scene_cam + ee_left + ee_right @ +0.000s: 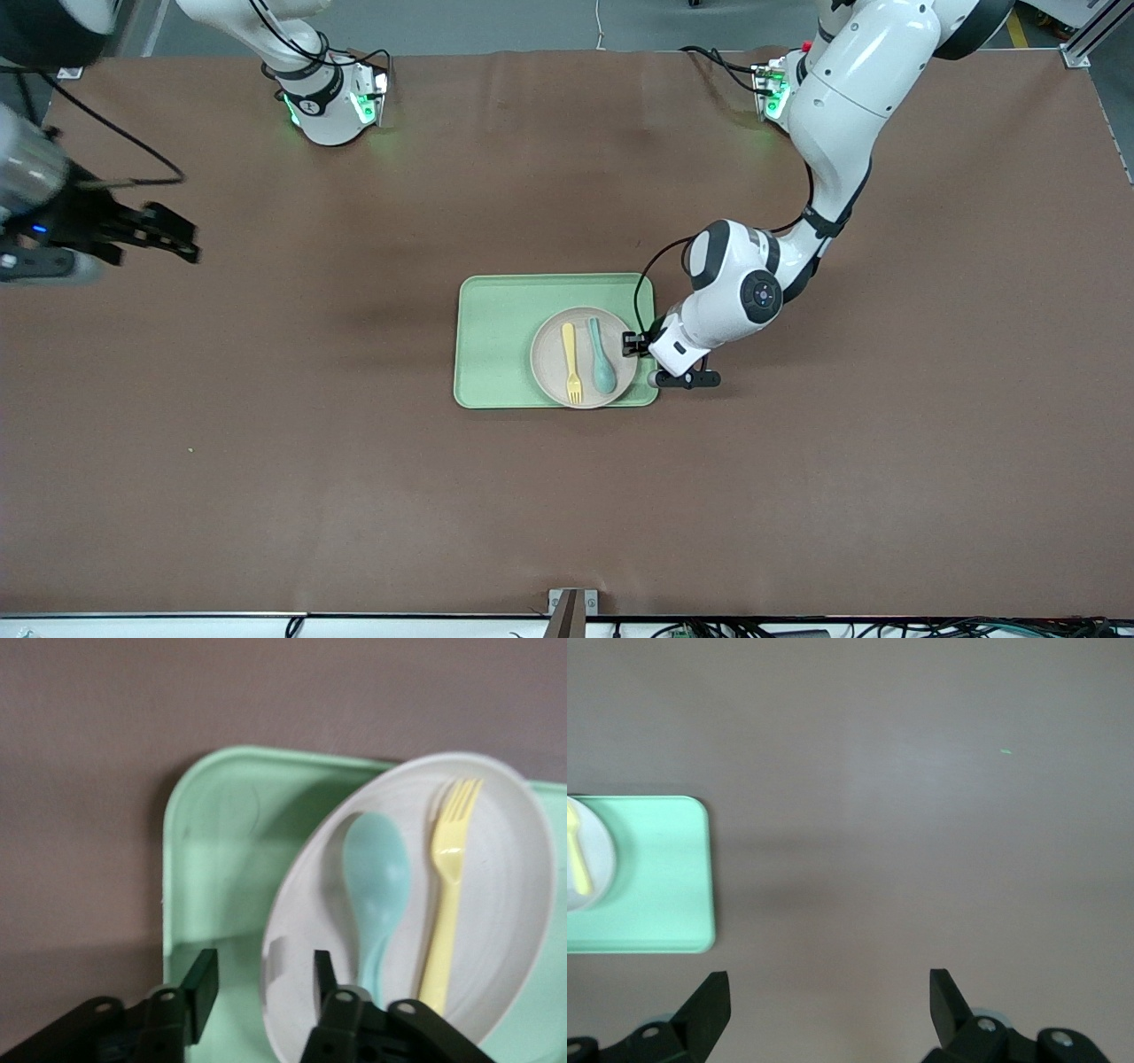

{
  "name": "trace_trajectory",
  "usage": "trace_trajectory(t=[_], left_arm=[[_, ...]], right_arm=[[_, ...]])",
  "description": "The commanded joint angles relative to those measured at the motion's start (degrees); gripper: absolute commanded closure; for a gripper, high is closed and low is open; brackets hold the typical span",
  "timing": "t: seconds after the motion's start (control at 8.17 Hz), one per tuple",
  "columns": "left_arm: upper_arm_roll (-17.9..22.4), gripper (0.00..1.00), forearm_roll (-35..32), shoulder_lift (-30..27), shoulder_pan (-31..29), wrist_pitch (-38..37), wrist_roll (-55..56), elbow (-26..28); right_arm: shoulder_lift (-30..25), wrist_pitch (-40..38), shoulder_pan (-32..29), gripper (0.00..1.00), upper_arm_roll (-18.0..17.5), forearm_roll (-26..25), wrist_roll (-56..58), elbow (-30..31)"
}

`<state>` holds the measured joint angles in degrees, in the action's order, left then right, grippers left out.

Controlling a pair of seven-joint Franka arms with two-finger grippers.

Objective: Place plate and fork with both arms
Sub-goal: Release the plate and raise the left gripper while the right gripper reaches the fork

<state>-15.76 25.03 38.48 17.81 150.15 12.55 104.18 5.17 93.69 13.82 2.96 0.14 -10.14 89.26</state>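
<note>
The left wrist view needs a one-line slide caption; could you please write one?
Left gripper open astride the rim of the plate, which holds the fork and spoon on a green tray.

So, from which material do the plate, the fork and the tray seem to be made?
All look like matte plastic, though this cannot be confirmed. The plate is pale beige with a soft, even surface. The fork is pale yellow and of one moulded piece. The tray is uniform light green with rounded corners.
</note>
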Motion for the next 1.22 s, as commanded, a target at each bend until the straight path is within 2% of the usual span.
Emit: trace_trajectory(t=[0.0, 0.24, 0.37, 0.49, 0.61, 0.73, 0.86, 0.98, 1.1], left_arm=[[-0.1, 0.01, 1.2, -7.1, -3.8, -0.1, -0.1, 1.8], [0.5, 0.01, 1.0, -14.2, -9.8, -0.1, 0.3, 1.5], [0.5, 0.01, 0.4, -18.3, -13.6, -2.1, 0.3, 2.1], [1.0, 0.01, 0.2, -22.7, -16.5, -7.5, 1.9, 2.4], [1.0, 0.01, -5.6, -27.0, -20.9, -15.0, 3.5, 2.4], [0.9, 0.01, -16.7, -30.5, -23.8, -22.7, 4.5, 1.6], [1.1, 0.01, -24.0, -34.0, -25.4, -29.8, 3.8, 0.7], [3.6, 0.01, -25.0, -36.2, -22.6, -35.1, 3.4, -0.1], [9.8, 0.01, -25.1, -39.1, -17.1, -38.1, 2.3, -0.1]], right_arm=[[6.9, 6.5, 8.8, 0.01, 0.5, -0.1, -8.5, -0.6], [17.6, 22.3, 18.6, 0.01, 0.5, 0.6, -15.6, -0.7], [23.7, 30.6, 23.3, 0.01, 0.6, -0.2, -21.3, -1.0], [29.3, 37.5, 26.2, 0.01, 0.6, -0.5, -24.8, -1.7], [33.0, 41.2, 28.1, 0.01, 0.6, -0.5, -27.2, -3.0], [36.2, 43.7, 30.0, 0.01, 0.6, -0.5, -29.3, -4.1], [38.8, 45.5, 31.3, 0.01, 0.8, -0.5, -30.5, -5.1], [41.3, 45.7, 31.5, 0.01, 0.9, -0.6, -30.5, -7.2], [43.0, 45.7, 31.6, 0.02, 0.9, -0.6, -30.9, -8.8]])
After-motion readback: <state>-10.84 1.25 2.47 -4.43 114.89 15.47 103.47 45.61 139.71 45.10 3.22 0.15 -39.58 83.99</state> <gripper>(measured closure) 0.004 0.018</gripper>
